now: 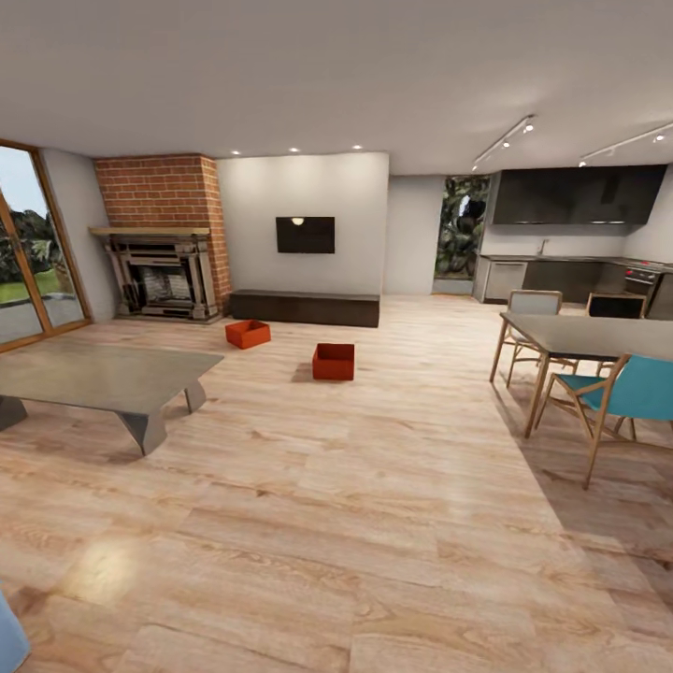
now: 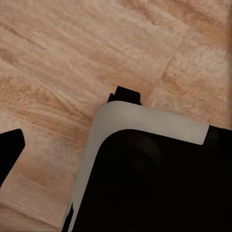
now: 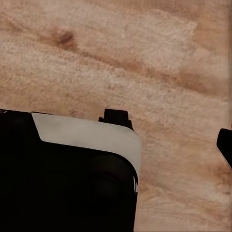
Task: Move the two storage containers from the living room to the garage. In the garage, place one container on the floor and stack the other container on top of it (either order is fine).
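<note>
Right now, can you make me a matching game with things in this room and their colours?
Things:
1. storage containers
2. chair seat
3. fireplace wall
4. low table

Colours:
A. grey
B. red brick
C. orange-red
D. teal blue

Pairs: 1-C, 2-D, 3-B, 4-A
</note>
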Tool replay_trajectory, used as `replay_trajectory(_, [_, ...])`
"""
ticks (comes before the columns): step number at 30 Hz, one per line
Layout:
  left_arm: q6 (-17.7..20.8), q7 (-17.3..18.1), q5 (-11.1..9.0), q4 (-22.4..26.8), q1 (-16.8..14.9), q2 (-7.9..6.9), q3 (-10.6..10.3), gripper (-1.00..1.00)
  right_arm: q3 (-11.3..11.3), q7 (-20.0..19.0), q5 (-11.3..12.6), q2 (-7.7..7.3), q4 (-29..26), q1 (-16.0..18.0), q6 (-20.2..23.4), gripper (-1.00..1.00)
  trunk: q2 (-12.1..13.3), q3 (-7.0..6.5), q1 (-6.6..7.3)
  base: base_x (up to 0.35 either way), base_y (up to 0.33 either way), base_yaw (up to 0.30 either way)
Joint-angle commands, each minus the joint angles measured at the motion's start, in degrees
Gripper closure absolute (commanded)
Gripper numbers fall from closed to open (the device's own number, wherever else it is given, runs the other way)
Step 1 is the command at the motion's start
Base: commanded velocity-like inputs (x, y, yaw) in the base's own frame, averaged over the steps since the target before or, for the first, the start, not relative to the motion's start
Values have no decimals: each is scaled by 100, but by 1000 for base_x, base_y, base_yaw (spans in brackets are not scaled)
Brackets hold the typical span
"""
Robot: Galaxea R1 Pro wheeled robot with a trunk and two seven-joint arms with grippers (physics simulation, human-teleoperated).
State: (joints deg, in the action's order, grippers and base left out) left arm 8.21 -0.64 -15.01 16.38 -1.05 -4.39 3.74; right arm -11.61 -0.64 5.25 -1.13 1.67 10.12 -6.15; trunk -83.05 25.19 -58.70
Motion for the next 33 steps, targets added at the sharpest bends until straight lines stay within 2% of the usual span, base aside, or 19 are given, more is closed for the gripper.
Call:
replay_trajectory(1, [40, -7, -37, 14, 0, 2, 22, -100, -47, -7, 55, -1, 18, 8, -37, -100, -3, 6, -3, 329, 0, 0])
replay_trajectory(12, [40, -7, -33, -28, 0, 0, 22, -100, -43, -6, 55, -4, 18, 8, -67, -100, -3, 6, -3, 329, 0, -8])
replay_trajectory(21, [40, -6, -30, -30, 0, 0, 22, -100, -45, -6, 56, 20, 18, 8, -60, -100, -3, 6, -3, 329, 0, -186])
replay_trajectory(33, [40, -7, -31, -30, 0, 0, 22, -100, -46, -5, 55, 8, 18, 8, -28, -100, -3, 6, -3, 329, 0, -26])
